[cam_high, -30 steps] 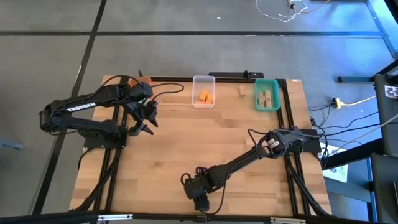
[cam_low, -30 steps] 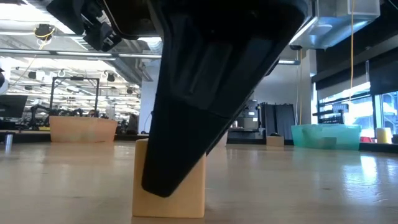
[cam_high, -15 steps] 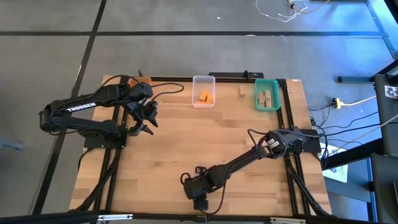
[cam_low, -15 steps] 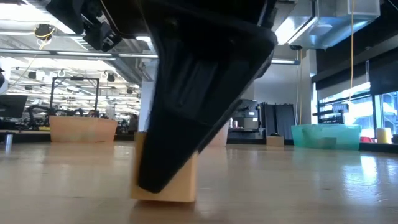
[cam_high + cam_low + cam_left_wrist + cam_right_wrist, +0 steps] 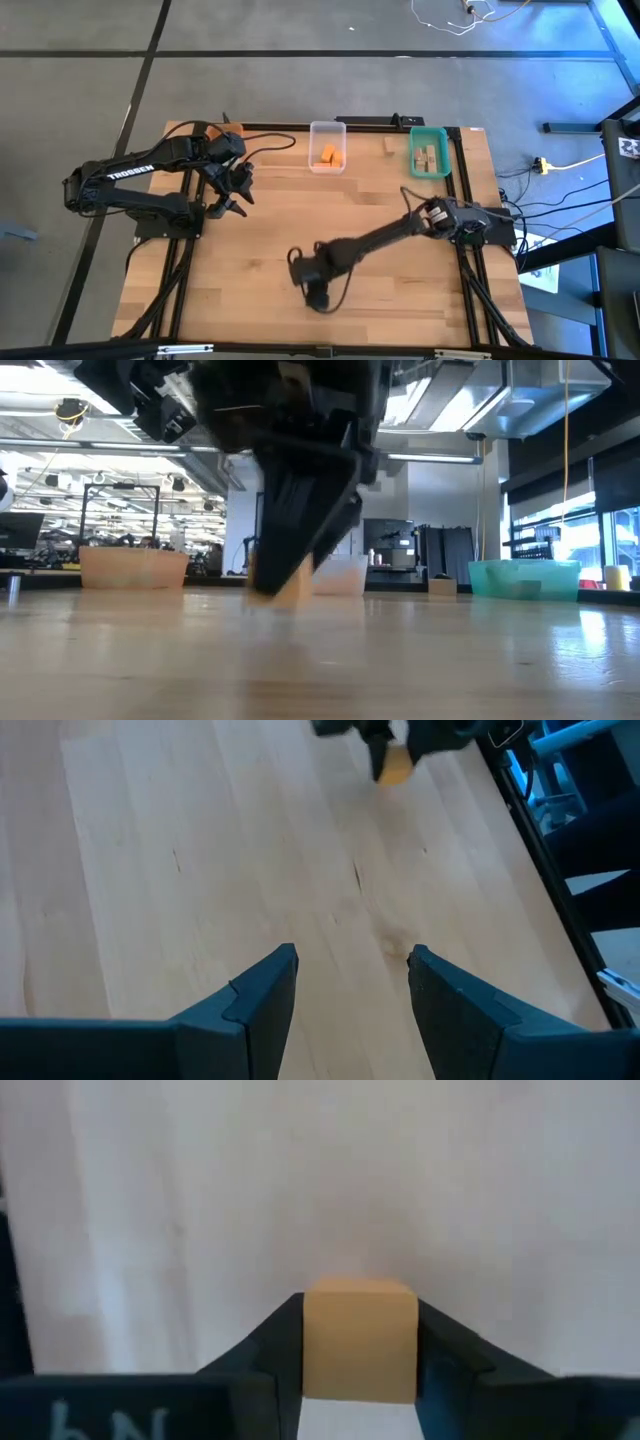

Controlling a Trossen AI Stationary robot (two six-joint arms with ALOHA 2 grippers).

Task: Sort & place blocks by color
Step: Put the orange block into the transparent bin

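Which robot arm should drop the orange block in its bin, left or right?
The right one, probably. Its claw is already shut on the orange block over the table's front. The left claw is open, holds nothing, and hangs by the table's left edge.

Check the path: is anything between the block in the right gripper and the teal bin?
Nothing visible. The right gripper holds the orange block at the table's near middle; the tabletop toward the teal bin is bare. Only its own arm lies that way.

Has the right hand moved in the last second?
Yes. In the high view the right hand has pulled away from the table's near edge toward the clear bin, holding an orange block.
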